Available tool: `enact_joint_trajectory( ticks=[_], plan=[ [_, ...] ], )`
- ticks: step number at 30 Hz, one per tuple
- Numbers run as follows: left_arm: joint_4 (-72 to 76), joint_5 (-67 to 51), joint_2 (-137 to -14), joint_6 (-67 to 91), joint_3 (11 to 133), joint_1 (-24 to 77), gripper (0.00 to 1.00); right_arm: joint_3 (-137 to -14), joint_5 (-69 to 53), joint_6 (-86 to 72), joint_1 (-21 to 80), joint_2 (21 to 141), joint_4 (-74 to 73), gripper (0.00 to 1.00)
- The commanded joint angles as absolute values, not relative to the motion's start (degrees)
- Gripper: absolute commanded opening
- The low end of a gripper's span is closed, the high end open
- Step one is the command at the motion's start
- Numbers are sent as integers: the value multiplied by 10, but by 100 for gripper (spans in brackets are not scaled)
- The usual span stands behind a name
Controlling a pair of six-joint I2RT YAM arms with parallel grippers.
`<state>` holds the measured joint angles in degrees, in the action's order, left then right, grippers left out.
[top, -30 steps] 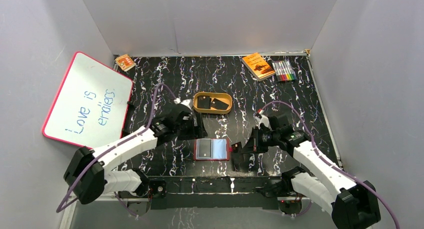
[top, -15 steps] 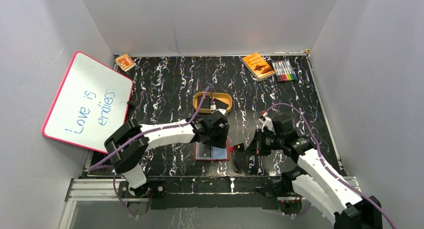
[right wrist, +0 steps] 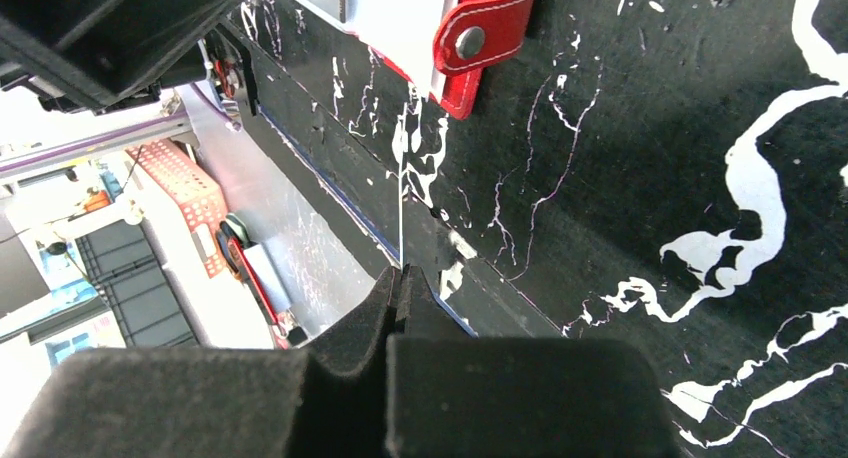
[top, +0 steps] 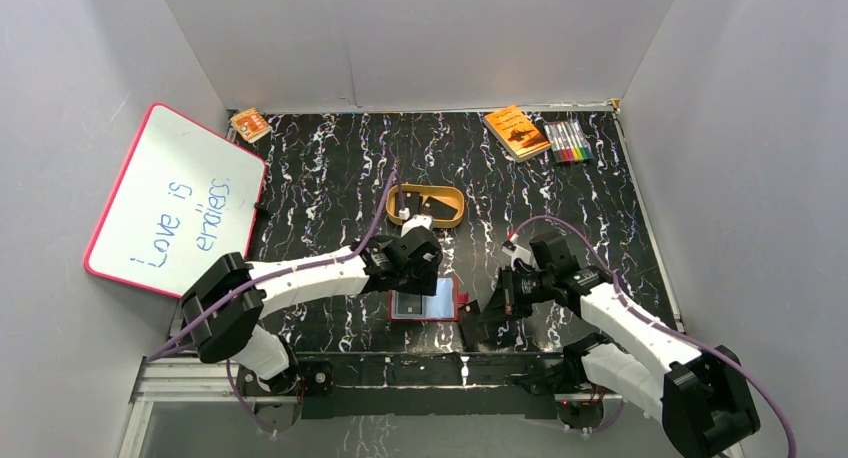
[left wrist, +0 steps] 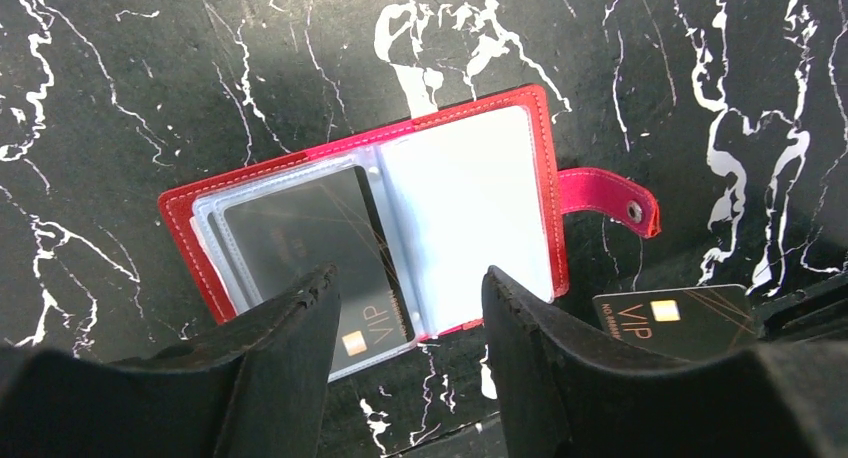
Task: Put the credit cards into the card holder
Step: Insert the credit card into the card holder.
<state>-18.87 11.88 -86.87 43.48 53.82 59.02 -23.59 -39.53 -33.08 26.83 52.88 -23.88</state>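
Surface: black white-veined table inside plain white walls. Item one, the card holder: lies open and flat directly beneath the left gripper, snap tab pointing toward the right gripper. One credit card sits in the clear pocket under the left finger; the pocket beside it shows empty. Left gripper: released, fingers apart, nothing between them; whether they touch the holder cannot be told. Right gripper: clenched on a second credit card, pinched by one edge, just off the holder's tab side. Item two, tan dish: beyond the left gripper, something dark inside. Hazards, as judged: the card may pivot or slip in so narrow a pinch; its leading edge may snag the pocket lip and shove the unpinned holder along the table; the two grippers, close together over the holder, may collide.
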Motion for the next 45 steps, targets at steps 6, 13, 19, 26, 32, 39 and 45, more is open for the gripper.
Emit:
enact_joint_trajectory(
  ticks=[6,13,19,26,32,39,45],
  plan=[
    [-167,84,-910,398,595,602,57,-226,-356,-350,272,513,-214,0],
    [-177,94,-976,386,610,608,54,-212,-347,-352,272,476,-240,0],
    [-191,105,-1018,386,609,613,53,-210,-341,-354,272,456,-252,0],
    [-214,130,-1041,390,600,619,38,-213,-339,-353,272,455,-253,0],
    [-220,138,-1048,401,579,620,16,-215,-358,-348,272,472,-239,0],
    [-218,145,-1043,416,561,620,0,-235,-380,-328,276,513,-226,0],
    [-217,148,-1039,422,552,620,0,-250,-375,-345,277,524,-192,0]
  ],
)
